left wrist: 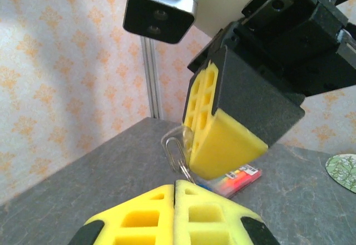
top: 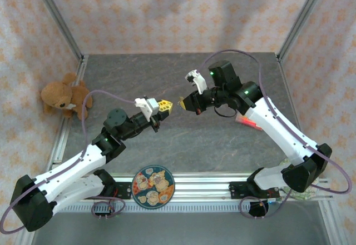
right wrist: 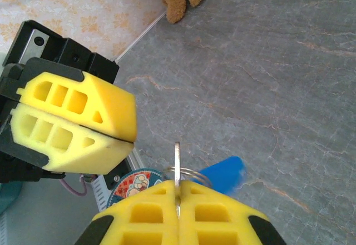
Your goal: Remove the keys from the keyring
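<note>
My right gripper (top: 181, 103) (right wrist: 178, 185) hangs above the middle of the table, shut on the thin pale metal key (right wrist: 177, 159), which stands edge-on out of its yellow pads. The keyring's wire ring (right wrist: 196, 174) loops through the key, and its blue tag (right wrist: 225, 173) hangs to the right. My left gripper (top: 168, 106) (left wrist: 176, 183) (right wrist: 133, 140) is shut, tip to tip with the right one. I see nothing between its pads. In the left wrist view a metal loop (left wrist: 175, 148) hangs at the right gripper's fingers (left wrist: 222, 139), and its lower end is hidden behind my left fingertips.
A teddy bear (top: 64, 95) sits at the table's left edge. A round patterned plate (top: 153, 185) lies at the near edge between the arm bases. A red-orange packet (top: 248, 124) (left wrist: 239, 178) lies under the right arm. Metal frame rails border the grey table (top: 183, 139).
</note>
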